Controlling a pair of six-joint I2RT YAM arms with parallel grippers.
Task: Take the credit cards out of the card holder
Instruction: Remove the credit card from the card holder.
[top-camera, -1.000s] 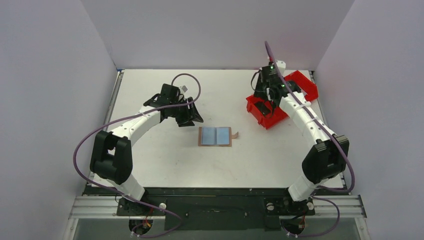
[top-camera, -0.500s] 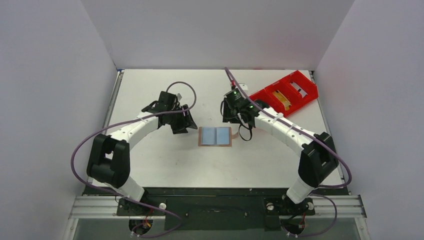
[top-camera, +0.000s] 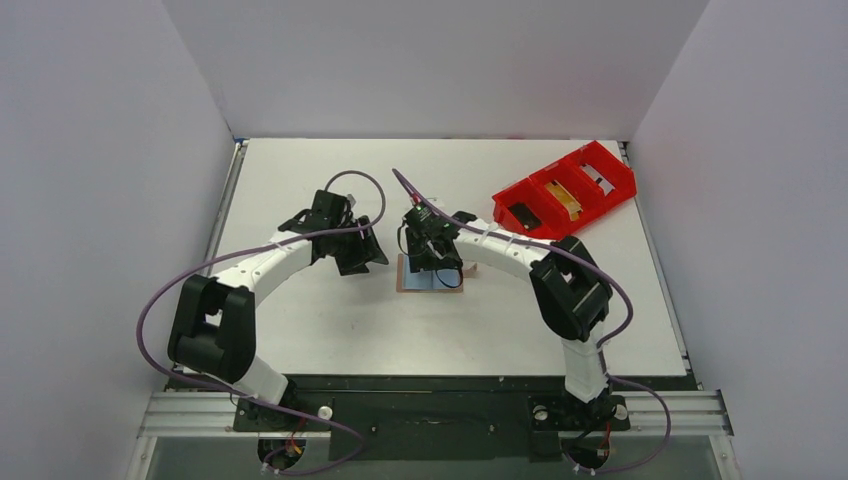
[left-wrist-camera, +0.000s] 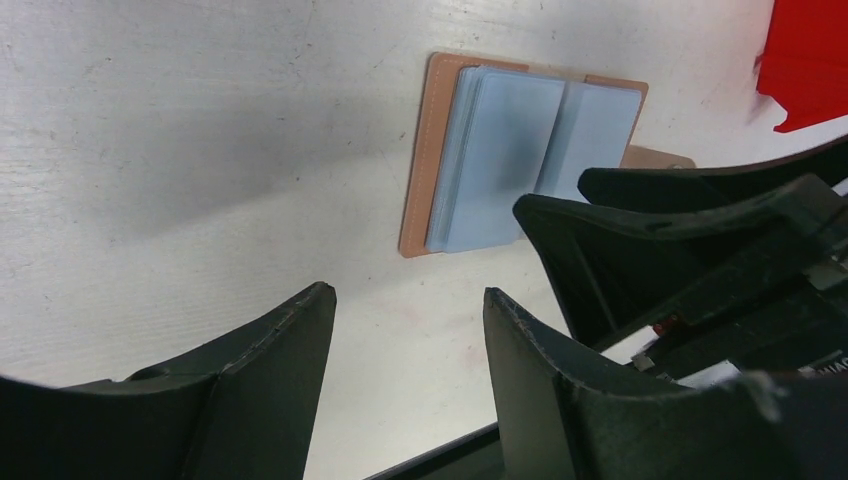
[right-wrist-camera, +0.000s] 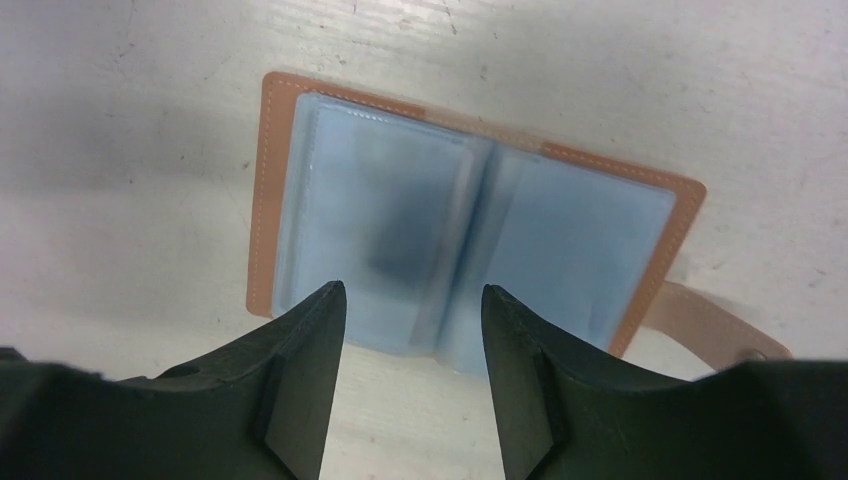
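Note:
The card holder lies open and flat at the table's middle, a tan-brown rim around pale blue-grey inner faces, with a small tab at its right. I cannot make out any credit cards inside its sleeves. My right gripper hangs open just above it, its fingertips straddling the centre fold at the near edge, touching nothing. My left gripper stands open left of the holder, nothing between its fingers. The card holder shows ahead of it, with the right gripper's dark fingers beside it.
A red compartment tray sits at the back right, holding flat card-like pieces: a dark one, a yellow one and a pale one. Its corner shows in the left wrist view. White walls close in three sides.
My right arm has swung left from the red tray to hang over the card holder. The left gripper drifted slightly toward the near left. Both stayed open.

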